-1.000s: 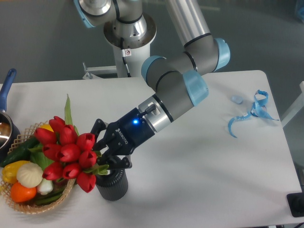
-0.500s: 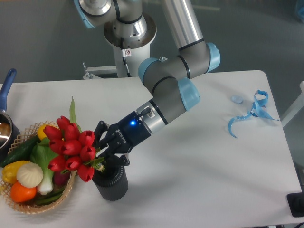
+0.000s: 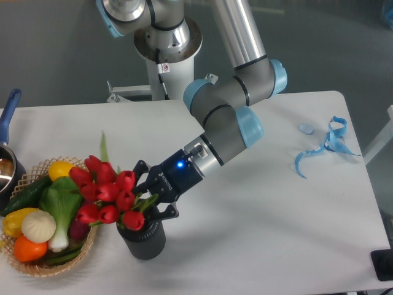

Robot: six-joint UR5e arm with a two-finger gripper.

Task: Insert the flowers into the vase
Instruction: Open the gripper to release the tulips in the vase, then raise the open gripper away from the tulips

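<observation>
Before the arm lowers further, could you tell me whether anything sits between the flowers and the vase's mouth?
Nothing visible does. The gripper holds the flowers tilted just above the vase. The wicker basket stands beside it, not in the path.

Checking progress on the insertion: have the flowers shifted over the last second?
Yes. The flowers moved right, off the wicker basket, toward the vase mouth.
</observation>
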